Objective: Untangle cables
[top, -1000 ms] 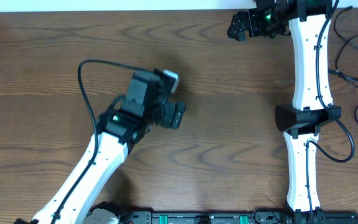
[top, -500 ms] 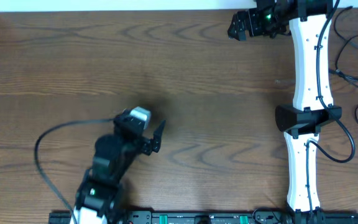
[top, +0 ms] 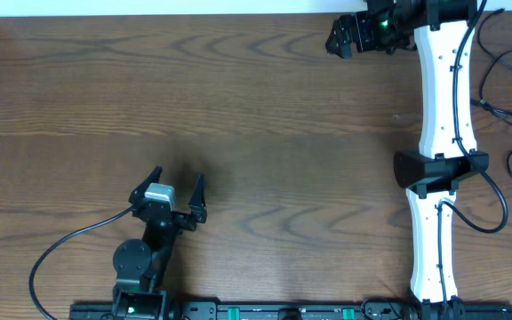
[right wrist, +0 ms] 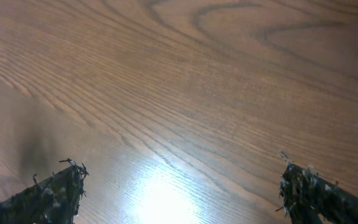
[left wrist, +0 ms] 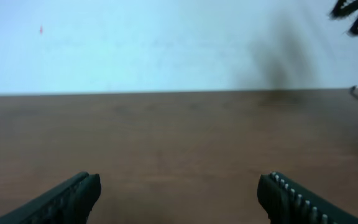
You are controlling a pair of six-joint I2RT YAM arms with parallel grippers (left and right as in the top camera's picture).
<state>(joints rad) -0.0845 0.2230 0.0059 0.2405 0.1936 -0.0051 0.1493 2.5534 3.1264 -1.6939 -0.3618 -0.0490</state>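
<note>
Seen from above, a brown wood-grain desk (top: 283, 133) fills the frame. Your left gripper (top: 176, 182) sits low near the front edge, on an arm folded close to its base. Its jaws are spread wide and hold nothing. A black wire (top: 60, 244) fixed to that arm loops across the desk to its left.

Your right gripper (top: 338, 40) is at the far edge of the desk, at the end of a white arm stretched straight away from you. From above it is a dark shape and its jaws are hard to read. Its own wrist camera shows both fingertips in the bottom corners, far apart, with only bare, glare-lit wood between them.

The thin black cords (top: 511, 165) lie at the right edge of the desk, beyond the right arm and well apart from both grippers. The frame cuts them off, so you cannot tell how many there are, or whether they cross. No plug ends can be made out.

The left wrist view is blurred. It shows a pale wall (left wrist: 135, 43) and a black squiggle (left wrist: 356, 12) at top right that cannot be identified.
</note>
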